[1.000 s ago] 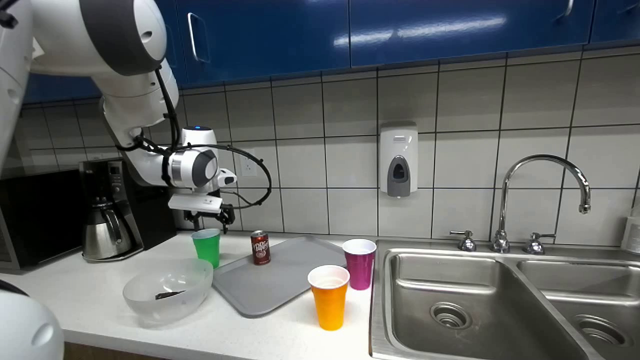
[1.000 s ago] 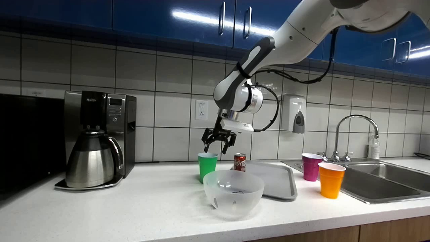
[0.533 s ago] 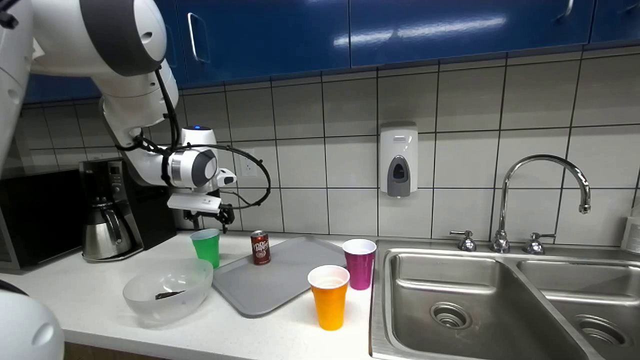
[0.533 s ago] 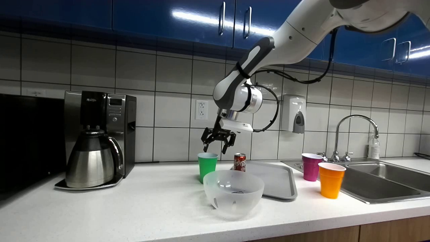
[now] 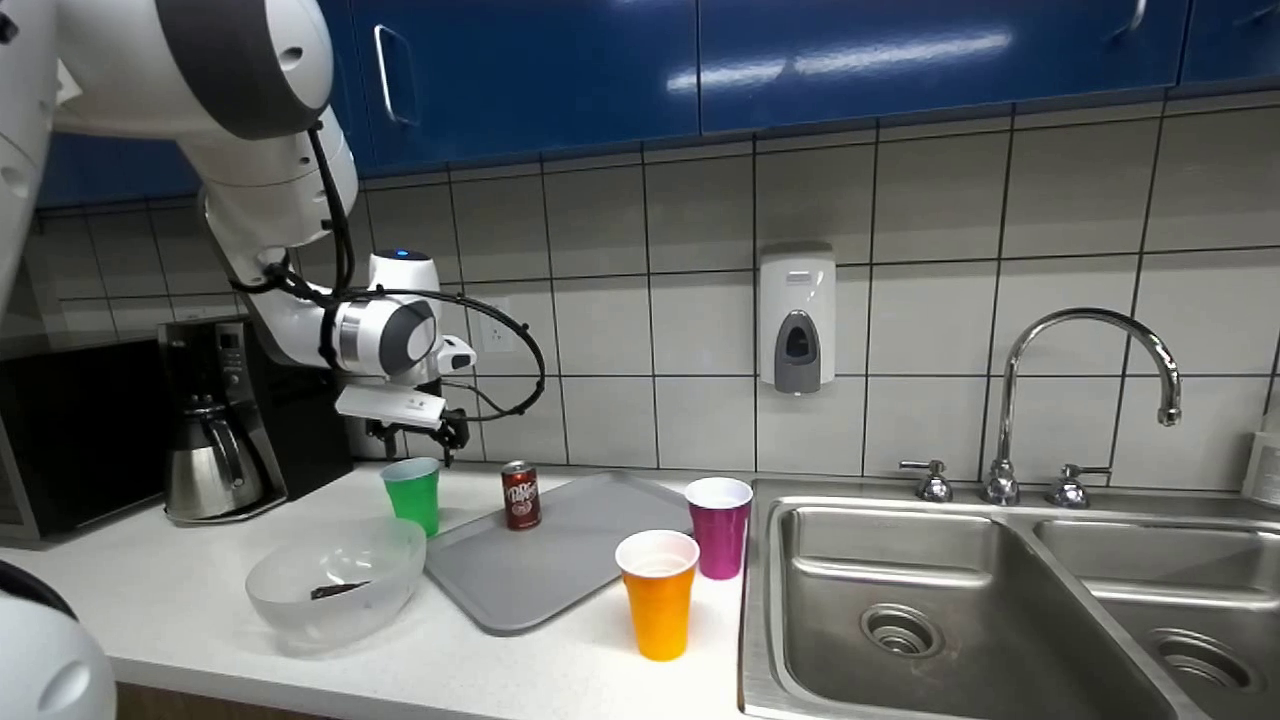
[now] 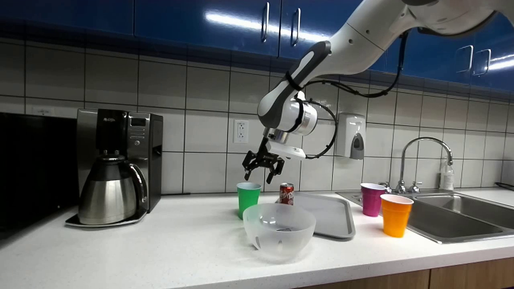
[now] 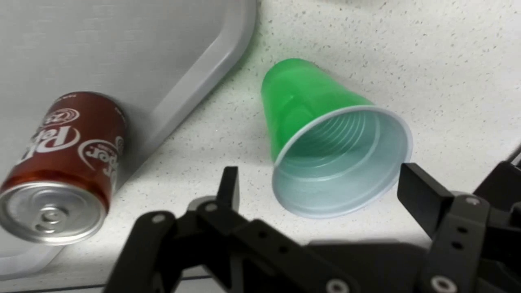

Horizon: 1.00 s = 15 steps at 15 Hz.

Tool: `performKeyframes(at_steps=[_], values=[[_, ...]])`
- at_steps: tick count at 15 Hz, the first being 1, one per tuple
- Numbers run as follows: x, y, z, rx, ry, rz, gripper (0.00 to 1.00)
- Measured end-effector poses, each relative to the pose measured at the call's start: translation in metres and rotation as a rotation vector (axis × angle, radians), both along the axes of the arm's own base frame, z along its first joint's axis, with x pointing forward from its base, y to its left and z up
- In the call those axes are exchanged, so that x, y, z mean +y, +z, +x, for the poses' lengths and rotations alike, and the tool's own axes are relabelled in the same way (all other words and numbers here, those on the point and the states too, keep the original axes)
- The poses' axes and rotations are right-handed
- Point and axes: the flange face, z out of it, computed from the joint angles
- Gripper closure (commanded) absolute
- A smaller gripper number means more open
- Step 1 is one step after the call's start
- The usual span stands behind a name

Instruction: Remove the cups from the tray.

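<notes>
The green cup [image 7: 329,134] stands upright on the desk [image 5: 540,680], just beside the tray [image 5: 560,570], on the side away from the sink [image 5: 760,600]. The purple cup [image 5: 719,530] is upright between the tray and the sink, with the orange cup [image 5: 660,605] near it, towards the front edge of the desk. All three cups are off the tray. A soda can [image 7: 67,158] stands on the tray, close to the edge by the green cup.

The jaws are spread wide, holding nothing, and hang over the green cup; I can make out no touch. The job looks done, bar drawing the arm [image 6: 353,48] clear. A straight lift seems safest, since a sideways brush could tip the cup or the can.

The green cup should be very light: its wall looks like thin plastic, and nothing shows inside it, though its bottom is not clear to see. Whether the other two are empty I cannot tell. A hard squeeze would likely dent the wall, and the smooth side could slide, so a gentle hold is called for. The best place seems to be both sides just below the rim, where the lip stiffens the wall and the wider top helps stop it slipping down. Lower, the narrowing wall gives a poorer seat.
</notes>
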Motion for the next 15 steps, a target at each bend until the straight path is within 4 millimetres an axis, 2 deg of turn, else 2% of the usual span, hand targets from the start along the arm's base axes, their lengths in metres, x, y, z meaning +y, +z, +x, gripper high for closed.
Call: performKeyframes(at_steps=[2, 3, 15], values=[[-0.0142, 0.0067, -0.0044, -0.005, -0.002, 0.0, 0.0], [-0.0153, 0.0087, -0.0062, -0.007, -0.002, -0.001, 0.0], [-0.0111, 0.0089, -0.0106, -0.005, 0.006, 0.0, 0.0]])
